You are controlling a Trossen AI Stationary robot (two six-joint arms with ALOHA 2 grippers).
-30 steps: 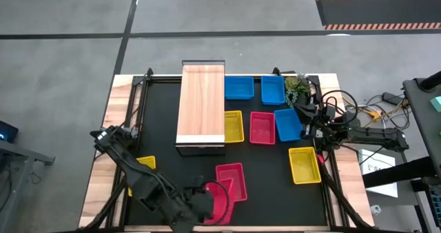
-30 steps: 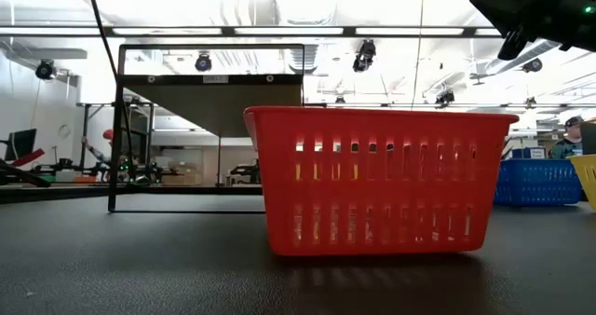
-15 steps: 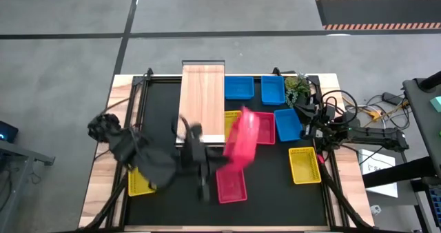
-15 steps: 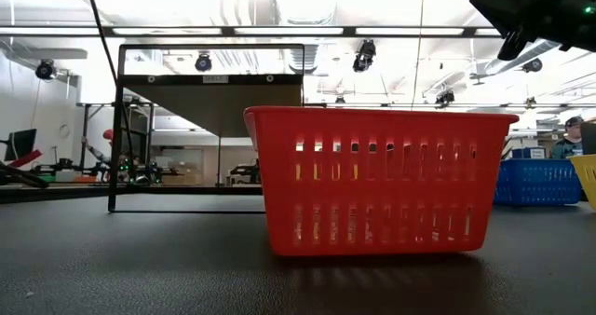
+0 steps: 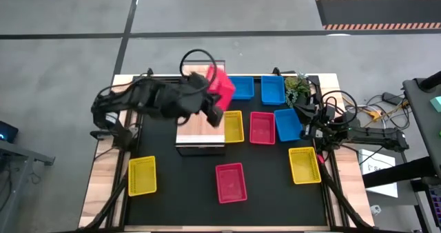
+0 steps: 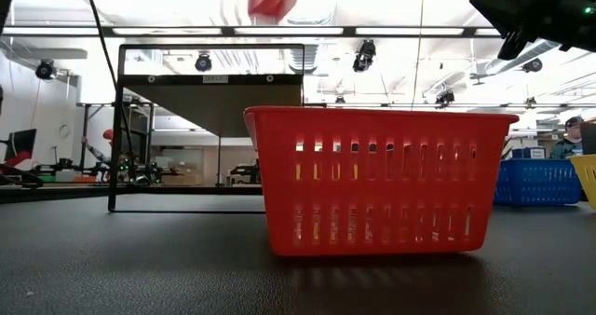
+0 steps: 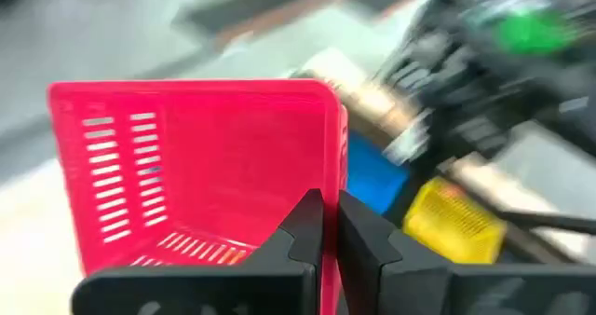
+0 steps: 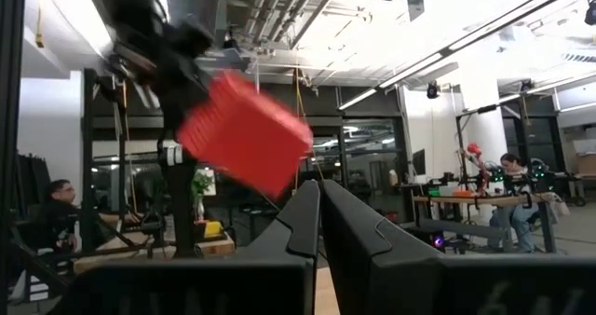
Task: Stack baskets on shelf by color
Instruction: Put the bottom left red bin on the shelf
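While the high view shows only a tilted red basket (image 5: 222, 87) above the far end of the shelf (image 5: 201, 107), the left wrist view shows the grip itself — the left end effector (image 7: 324, 224) has its two fingers pinched together on that basket's rim wall. In the right wrist view the same basket hangs in the air, tipped at an angle, well clear of anything below. The low view catches just its lower part at the top edge, above a second red basket (image 6: 377, 180) that stands near the camera on the black surface (image 5: 269, 185).

From above, a third red basket (image 5: 262, 127) sits between a yellow basket (image 5: 233, 126) just beside the shelf and a blue basket (image 5: 288, 124). Two more blue baskets (image 5: 239, 87) lie at the far edge. Other yellow ones lie near the left (image 5: 142, 176) and right (image 5: 304, 165) edges.

The right end effector (image 8: 318, 220) waits at the surface's right edge — fingers together, holding nothing.
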